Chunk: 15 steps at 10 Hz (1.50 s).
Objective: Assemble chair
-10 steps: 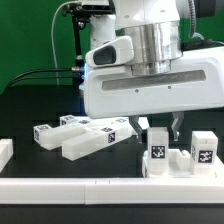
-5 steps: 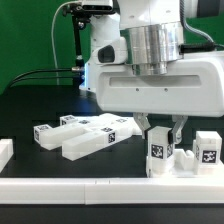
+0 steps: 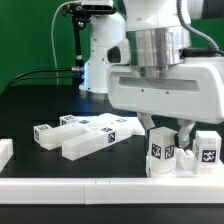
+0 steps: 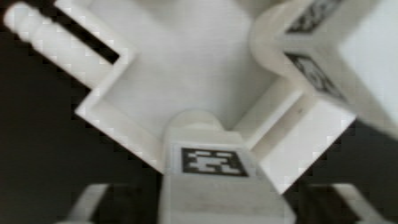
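A white chair part (image 3: 160, 152) with black marker tags stands upright at the exterior view's right, against the white front rail. My gripper (image 3: 168, 134) hangs right over it, and its fingers (image 3: 185, 130) reach down on either side of the part's top. In the wrist view the same part (image 4: 196, 90) fills the picture, with one tag (image 4: 214, 161) on its near post. My gripper (image 4: 217, 208) straddles that post with a dark gap at each finger (image 4: 86, 205), so it is open and grips nothing.
Several loose white chair parts (image 3: 85, 135) with tags lie in a cluster at the exterior view's left centre. A small white block (image 3: 5, 152) sits at the far left. A white rail (image 3: 90, 186) runs along the front. The arm's base (image 3: 100, 50) stands behind.
The gripper has moved toward the exterior view's right, and now stands over the upright part. That part has turned; the other parts have not moved.
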Motion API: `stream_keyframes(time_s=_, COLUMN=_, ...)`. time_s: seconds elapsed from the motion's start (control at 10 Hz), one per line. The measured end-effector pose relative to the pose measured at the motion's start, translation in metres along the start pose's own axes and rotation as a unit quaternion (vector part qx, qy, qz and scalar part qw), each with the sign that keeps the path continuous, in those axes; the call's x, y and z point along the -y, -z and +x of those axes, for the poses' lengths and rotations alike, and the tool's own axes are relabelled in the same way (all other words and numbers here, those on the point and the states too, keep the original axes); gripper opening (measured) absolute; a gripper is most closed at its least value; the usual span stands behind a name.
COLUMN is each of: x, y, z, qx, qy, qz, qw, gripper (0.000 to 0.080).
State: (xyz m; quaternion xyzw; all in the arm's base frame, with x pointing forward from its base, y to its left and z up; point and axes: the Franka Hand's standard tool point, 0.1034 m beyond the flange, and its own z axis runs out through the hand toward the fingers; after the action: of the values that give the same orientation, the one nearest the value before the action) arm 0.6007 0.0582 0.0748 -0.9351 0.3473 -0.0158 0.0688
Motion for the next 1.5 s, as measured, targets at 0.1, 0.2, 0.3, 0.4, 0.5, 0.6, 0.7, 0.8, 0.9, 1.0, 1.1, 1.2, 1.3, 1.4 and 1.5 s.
stream_keyframes(time_s=0.1, x=0.0000, y=0.0005, z=0.0011, qx=-0.002, qy=0.110, qz=0.001, qw=0.994, gripper=0.0562)
stream_keyframes(time_s=0.2, x=0.0012, y=0.0003, z=-0.0006, qx=-0.001, qy=0.159, qz=-0.001, qw=0.987, gripper=0.0631)
stream_keyframes(time_s=0.3, x=0.0000, y=0.0000, z=0.0003, qx=-0.001, qy=0.181, qz=-0.002, qw=0.984, gripper=0.0631)
stream_keyframes(time_s=0.4, x=-0.0005, y=0.0000, z=0.0008, qx=-0.002, qy=0.207, qz=-0.002, qw=0.978, gripper=0.0644)
stream_keyframes(time_s=0.5, x=-0.0007, y=0.0001, z=0.0013, qx=-0.002, qy=0.256, qz=-0.003, qw=0.967, gripper=0.0649)
stream_keyframes(time_s=0.6, x=-0.0017, y=0.0002, z=0.0010, qx=-0.006, qy=0.297, qz=-0.007, qw=0.955, gripper=0.0649)
stream_keyframes(time_s=0.7, x=-0.0030, y=0.0010, z=0.0010, qx=-0.005, qy=0.347, qz=-0.013, qw=0.938, gripper=0.0649)
stream_keyframes(time_s=0.8, x=-0.0041, y=0.0013, z=0.0007, qx=-0.003, qy=0.422, qz=-0.024, qw=0.906, gripper=0.0649)
stream_keyframes(time_s=0.9, x=-0.0051, y=-0.0004, z=0.0003, qx=-0.001, qy=0.481, qz=-0.029, qw=0.876, gripper=0.0649)
stream_keyframes(time_s=1.0, x=-0.0070, y=-0.0017, z=0.0011, qx=0.001, qy=0.488, qz=-0.030, qw=0.872, gripper=0.0649)
stream_keyframes(time_s=1.1, x=-0.0067, y=-0.0017, z=0.0008, qx=0.000, qy=0.477, qz=-0.030, qw=0.878, gripper=0.0637)
stream_keyframes(time_s=1.2, x=-0.0067, y=-0.0017, z=0.0008, qx=0.000, qy=0.467, qz=-0.030, qw=0.884, gripper=0.0468)
stream_keyframes(time_s=1.3, x=-0.0069, y=-0.0019, z=0.0009, qx=0.000, qy=0.466, qz=-0.030, qw=0.884, gripper=0.0468)
stream_keyframes(time_s=1.4, x=-0.0066, y=-0.0019, z=0.0007, qx=-0.001, qy=0.439, qz=-0.029, qw=0.898, gripper=0.0279)
stream_keyframes(time_s=1.5, x=-0.0064, y=-0.0019, z=0.0007, qx=-0.003, qy=0.378, qz=-0.027, qw=0.925, gripper=0.0284)
